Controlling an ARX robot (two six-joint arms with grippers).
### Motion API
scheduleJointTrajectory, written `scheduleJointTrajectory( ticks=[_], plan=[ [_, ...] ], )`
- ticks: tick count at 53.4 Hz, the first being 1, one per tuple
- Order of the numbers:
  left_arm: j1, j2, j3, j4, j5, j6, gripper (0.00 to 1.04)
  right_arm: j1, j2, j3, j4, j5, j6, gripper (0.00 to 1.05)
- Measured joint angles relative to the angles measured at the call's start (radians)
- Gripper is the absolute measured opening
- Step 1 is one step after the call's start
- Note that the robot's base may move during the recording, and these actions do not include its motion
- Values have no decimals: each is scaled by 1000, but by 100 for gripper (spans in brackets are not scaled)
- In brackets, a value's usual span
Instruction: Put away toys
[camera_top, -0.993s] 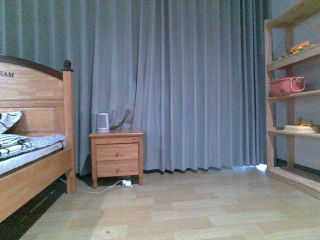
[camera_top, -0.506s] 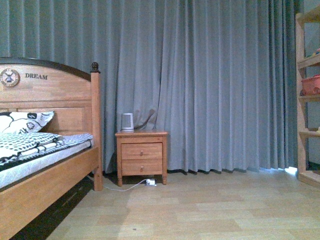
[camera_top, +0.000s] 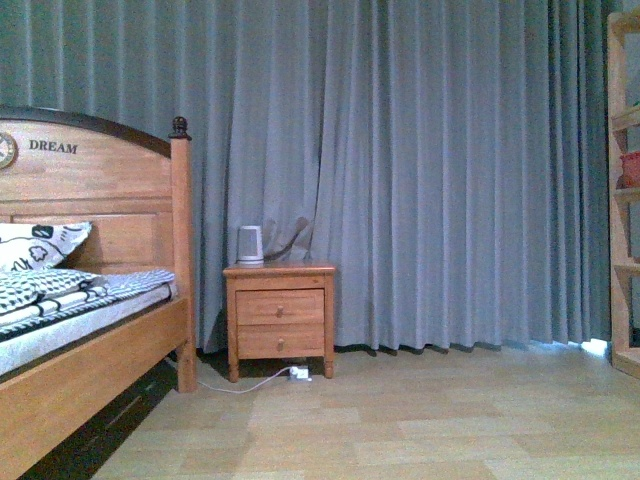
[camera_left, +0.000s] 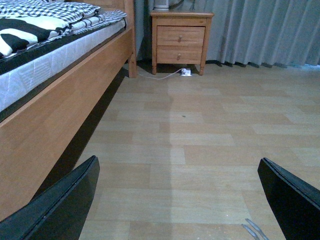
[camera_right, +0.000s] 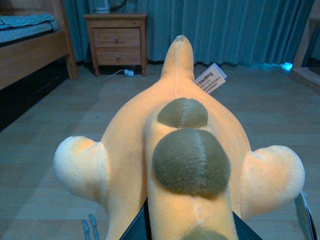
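Note:
An orange-yellow plush toy (camera_right: 175, 150) with brown round patches and a white label fills the right wrist view. My right gripper (camera_right: 187, 227) is shut on it, holding it above the wooden floor; only the dark finger edges show under the plush. In the left wrist view my left gripper (camera_left: 182, 200) stands open, its two black fingers (camera_left: 65, 205) wide apart over bare floor with nothing between them. Neither arm nor the toy shows in the front view.
A wooden bed (camera_top: 90, 330) with striped bedding stands at the left. A two-drawer nightstand (camera_top: 278, 318) with a small white appliance (camera_top: 249, 244) stands against the grey curtain (camera_top: 430, 170), a cable and plug (camera_top: 298, 373) at its foot. A wooden shelf unit (camera_top: 625, 200) shows at the right edge.
The front view has swung left: more of the bed came in, and the shelf unit slid to the right edge. Over the last half second it shifted forward slightly.

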Motion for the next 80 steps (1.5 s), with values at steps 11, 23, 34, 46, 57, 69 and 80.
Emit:
scheduleJointTrajectory(
  ticks=[11, 23, 34, 46, 57, 69, 80],
  plan=[
    [0, 0, 0, 0, 0, 0, 98, 0, 0, 0, 0, 0, 0, 7],
    [0, 0, 0, 0, 0, 0, 98, 0, 0, 0, 0, 0, 0, 7],
    [0, 0, 0, 0, -1, 0, 98, 0, 0, 0, 0, 0, 0, 7],
    [0, 0, 0, 0, 0, 0, 98, 0, 0, 0, 0, 0, 0, 7],
    [0, 0, 0, 0, 0, 0, 98, 0, 0, 0, 0, 0, 0, 7],
    [0, 0, 0, 0, 0, 0, 98, 0, 0, 0, 0, 0, 0, 7],
    [0, 0, 0, 0, 0, 0, 98, 0, 0, 0, 0, 0, 0, 7]
  ],
)
